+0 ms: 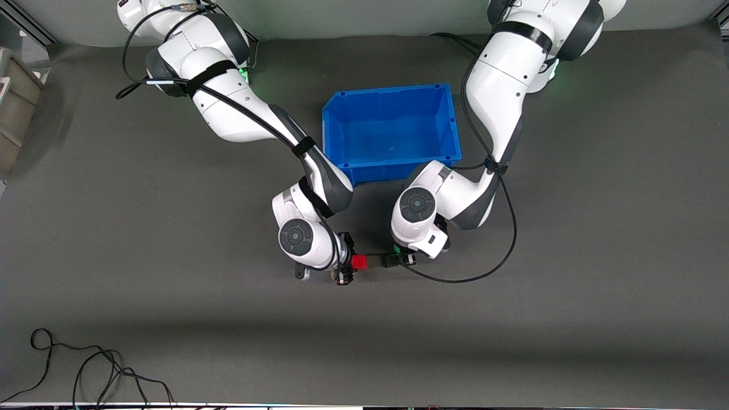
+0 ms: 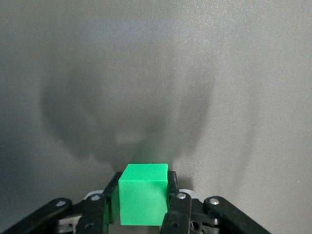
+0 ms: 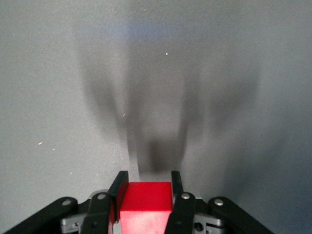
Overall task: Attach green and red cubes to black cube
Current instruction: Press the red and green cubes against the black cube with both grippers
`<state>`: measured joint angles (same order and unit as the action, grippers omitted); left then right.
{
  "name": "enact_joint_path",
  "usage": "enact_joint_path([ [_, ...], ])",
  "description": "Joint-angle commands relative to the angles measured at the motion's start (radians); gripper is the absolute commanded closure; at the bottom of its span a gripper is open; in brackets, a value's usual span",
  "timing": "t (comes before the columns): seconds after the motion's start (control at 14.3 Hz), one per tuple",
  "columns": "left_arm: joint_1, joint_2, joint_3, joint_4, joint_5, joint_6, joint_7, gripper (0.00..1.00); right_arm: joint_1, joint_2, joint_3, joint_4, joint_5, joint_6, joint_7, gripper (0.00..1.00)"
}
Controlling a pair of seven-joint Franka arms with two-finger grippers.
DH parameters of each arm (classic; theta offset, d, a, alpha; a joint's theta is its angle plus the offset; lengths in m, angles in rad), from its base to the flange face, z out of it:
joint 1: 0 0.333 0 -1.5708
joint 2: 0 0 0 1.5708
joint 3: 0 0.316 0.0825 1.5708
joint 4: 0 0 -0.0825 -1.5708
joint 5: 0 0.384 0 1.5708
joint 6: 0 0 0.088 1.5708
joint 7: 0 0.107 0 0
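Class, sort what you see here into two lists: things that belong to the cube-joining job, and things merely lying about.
Job:
- small bright red cube, gripped by the right end effector
- small bright green cube, gripped by the left end effector
The black cube cannot be made out.

Lying about:
- blue plastic bin
- loose black cable
- grey box at the table edge

Matt green cube [image 2: 143, 200], glossy blue plastic bin [image 1: 392, 132]

Front view: a high camera looks steeply down on the whole grey matte table mat [image 1: 569, 285] from across the table, facing both white arm bases along its upper edge. Each wrist camera sits close above its own gripper, looking past the fingers onto bare mat. All three views share only the mat's middle, nearer the front camera than the open blue plastic bin [image 1: 392, 132].
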<state>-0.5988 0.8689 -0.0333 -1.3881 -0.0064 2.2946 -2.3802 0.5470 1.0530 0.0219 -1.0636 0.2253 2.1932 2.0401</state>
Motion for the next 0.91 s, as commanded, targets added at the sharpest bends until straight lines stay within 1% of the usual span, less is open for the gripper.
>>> enact_joint_path([
  [0.0, -0.015, 0.032, 0.010, 0.060, 0.009, -0.006, -0.016, 1.00, 0.014, 0.021, -0.008, 0.042, -0.021, -0.003, 0.042, 1.00],
  [0.28, -0.039, 0.032, 0.009, 0.077, 0.045, -0.006, -0.010, 1.00, 0.031, 0.031, -0.008, 0.040, -0.030, 0.007, 0.049, 1.00],
  [0.42, -0.053, 0.032, 0.009, 0.078, 0.051, -0.006, -0.001, 1.00, 0.048, 0.051, -0.007, 0.042, -0.090, 0.022, 0.054, 1.00],
  [0.84, -0.062, 0.036, 0.009, 0.078, 0.051, 0.008, -0.001, 1.00, 0.050, 0.051, -0.007, 0.040, -0.092, 0.031, 0.054, 1.00],
])
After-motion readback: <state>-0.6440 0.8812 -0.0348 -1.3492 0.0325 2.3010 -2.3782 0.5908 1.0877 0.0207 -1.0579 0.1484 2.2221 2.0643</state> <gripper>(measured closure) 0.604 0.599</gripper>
